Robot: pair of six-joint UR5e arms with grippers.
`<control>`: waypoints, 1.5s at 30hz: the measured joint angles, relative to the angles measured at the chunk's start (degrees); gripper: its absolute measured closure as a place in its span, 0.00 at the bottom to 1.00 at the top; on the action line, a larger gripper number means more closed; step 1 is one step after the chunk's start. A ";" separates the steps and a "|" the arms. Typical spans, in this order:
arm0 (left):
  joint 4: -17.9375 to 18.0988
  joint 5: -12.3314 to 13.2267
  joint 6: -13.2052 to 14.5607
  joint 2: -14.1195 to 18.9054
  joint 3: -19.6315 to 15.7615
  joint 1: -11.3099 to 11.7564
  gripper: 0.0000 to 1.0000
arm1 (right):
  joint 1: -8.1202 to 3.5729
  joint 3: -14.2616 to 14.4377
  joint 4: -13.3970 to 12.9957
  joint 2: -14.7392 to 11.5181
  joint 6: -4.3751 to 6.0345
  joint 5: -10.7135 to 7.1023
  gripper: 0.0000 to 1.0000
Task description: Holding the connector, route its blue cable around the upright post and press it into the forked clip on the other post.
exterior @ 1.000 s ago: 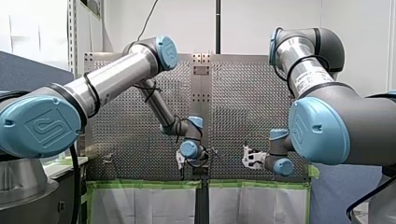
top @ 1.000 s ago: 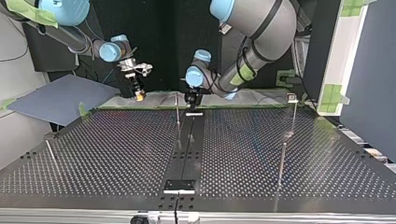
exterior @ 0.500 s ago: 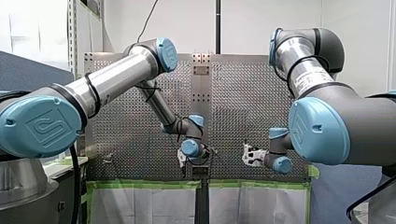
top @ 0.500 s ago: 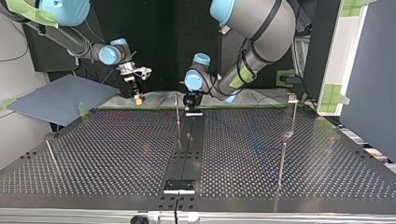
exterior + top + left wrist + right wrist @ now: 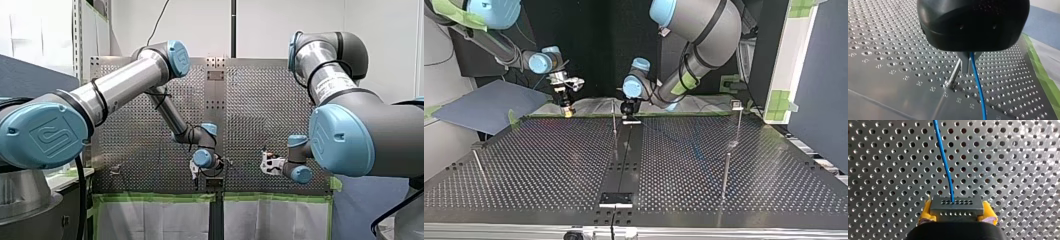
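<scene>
In the right wrist view my right gripper (image 5: 957, 216), with yellow pads, is shut on a grey connector (image 5: 956, 207). The blue cable (image 5: 944, 157) leaves the connector's face and runs ahead over the perforated plate. In the left wrist view my left gripper (image 5: 967, 65) has its metal fingers shut on the blue cable (image 5: 978, 92), which hangs down from them. A thin upright post (image 5: 955, 73) stands right beside those fingers. In the top view my right gripper (image 5: 565, 106) is at the far left edge of the table and my left gripper (image 5: 628, 111) is near the middle post (image 5: 614, 119).
More thin posts stand on the perforated table (image 5: 549, 165): one with a small clip head (image 5: 737, 106) at the far right of the top view, one nearer at the right (image 5: 725, 175), one at the left (image 5: 479, 165). A dark centre rail (image 5: 624, 160) runs across the table.
My right gripper has moved with the connector toward the top view's left and a little lower. My left gripper has barely shifted by the middle post.
</scene>
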 joint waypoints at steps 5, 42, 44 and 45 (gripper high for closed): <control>-0.07 0.10 0.00 0.00 -0.01 0.17 0.98 | 0.18 -2.13 1.87 1.90 -1.51 0.63 1.00; -0.09 -3.58 2.30 -0.07 -2.24 -0.19 0.98 | 0.04 -4.47 5.36 4.28 -4.43 0.89 1.00; 0.04 -3.48 2.21 -0.07 -2.30 -0.07 0.98 | 0.09 -4.49 5.36 4.28 -4.43 0.88 1.00; 0.08 -3.40 2.16 -0.07 -2.33 0.03 0.98 | 0.11 -4.54 5.40 4.28 -4.42 0.89 1.00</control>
